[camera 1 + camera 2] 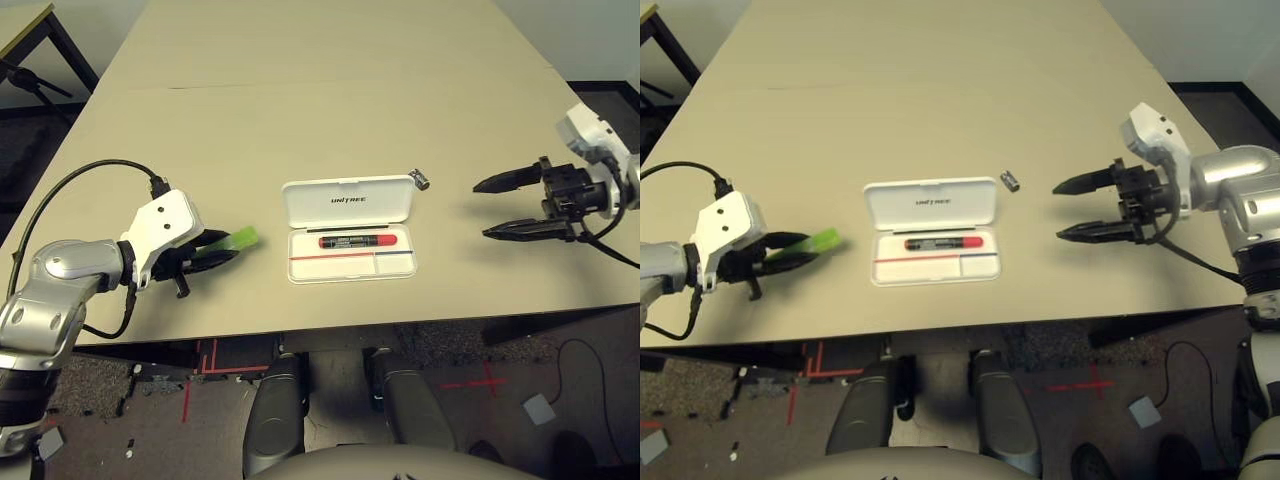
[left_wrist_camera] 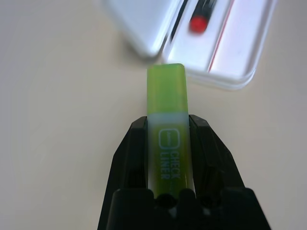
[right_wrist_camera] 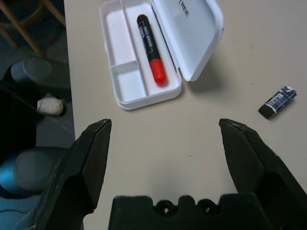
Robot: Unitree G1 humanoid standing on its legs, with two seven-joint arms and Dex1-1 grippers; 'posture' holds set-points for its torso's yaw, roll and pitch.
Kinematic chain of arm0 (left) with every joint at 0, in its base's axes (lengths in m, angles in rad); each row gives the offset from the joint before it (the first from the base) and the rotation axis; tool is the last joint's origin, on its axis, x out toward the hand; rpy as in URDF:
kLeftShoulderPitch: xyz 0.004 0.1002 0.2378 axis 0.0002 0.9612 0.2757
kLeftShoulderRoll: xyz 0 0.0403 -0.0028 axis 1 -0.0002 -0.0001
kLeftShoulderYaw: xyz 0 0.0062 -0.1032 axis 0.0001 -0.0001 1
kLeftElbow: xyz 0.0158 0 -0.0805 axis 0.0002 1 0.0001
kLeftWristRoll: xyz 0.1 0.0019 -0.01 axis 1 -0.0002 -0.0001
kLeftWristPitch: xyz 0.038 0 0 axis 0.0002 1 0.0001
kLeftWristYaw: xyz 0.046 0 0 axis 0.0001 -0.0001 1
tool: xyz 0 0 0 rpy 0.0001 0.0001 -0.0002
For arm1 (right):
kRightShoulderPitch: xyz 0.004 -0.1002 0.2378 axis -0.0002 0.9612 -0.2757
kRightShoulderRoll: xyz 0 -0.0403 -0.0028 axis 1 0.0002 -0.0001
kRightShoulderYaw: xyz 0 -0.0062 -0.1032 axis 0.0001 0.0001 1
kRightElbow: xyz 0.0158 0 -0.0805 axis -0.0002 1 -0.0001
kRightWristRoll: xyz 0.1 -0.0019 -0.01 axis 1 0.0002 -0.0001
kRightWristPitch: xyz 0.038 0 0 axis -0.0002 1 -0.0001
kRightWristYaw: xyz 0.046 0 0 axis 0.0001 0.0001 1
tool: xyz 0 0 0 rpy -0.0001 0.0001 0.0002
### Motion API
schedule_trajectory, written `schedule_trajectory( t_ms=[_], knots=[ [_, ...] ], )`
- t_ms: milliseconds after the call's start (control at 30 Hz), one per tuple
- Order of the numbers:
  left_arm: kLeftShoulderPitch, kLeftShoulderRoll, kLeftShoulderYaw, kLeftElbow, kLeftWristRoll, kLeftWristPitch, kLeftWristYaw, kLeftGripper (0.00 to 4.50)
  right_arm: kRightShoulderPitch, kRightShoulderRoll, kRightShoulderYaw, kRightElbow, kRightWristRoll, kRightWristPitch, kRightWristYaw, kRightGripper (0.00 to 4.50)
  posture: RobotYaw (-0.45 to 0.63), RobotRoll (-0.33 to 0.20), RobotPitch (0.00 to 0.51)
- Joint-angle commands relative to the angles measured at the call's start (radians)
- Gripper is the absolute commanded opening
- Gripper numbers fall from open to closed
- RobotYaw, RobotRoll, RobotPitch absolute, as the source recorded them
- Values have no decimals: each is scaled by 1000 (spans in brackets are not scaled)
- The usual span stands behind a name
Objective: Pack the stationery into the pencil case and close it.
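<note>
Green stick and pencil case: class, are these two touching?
Apart. The left eye view shows bare table between the green stick, clamped in the left gripper, and the pencil case.

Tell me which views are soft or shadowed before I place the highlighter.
Left wrist view: green highlighter sharp between the left gripper jaws, pencil case and red marker behind it blurred. Right wrist view: case and marker crisp, a soft shadow under the lid. Head views: even light, no glare.
</note>
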Motion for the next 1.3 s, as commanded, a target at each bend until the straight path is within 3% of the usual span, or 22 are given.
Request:
schedule_trajectory(
  t_ms=[33, 367, 667, 1167, 1300],
  knots=[
    [-17, -11, -65, -56, -29, 16, -36, 1110, -13, -28, 21, 16, 19, -20, 4, 4500, 42, 0, 155],
    [-108, -103, -224, -55, -14, 13, -60, 1110, 8, -37, 9, -1, 36, -14, 4, 4500, 11, 0, 154],
    [-246, -285, -408, 102, 95, -76, -48, 1110, 44, -21, -29, -38, 37, 2, 4, 4500, -17, 0, 156],
    [-332, -342, -452, 262, 167, -176, -76, 1110, 82, 13, -120, -77, -7, 43, -2, 4500, -50, 0, 157],
    [-326, -347, -462, 264, 179, -173, -74, 2258, 73, 30, -123, -85, -40, 100, -26, 4500, -50, 0, 156]
  ],
)
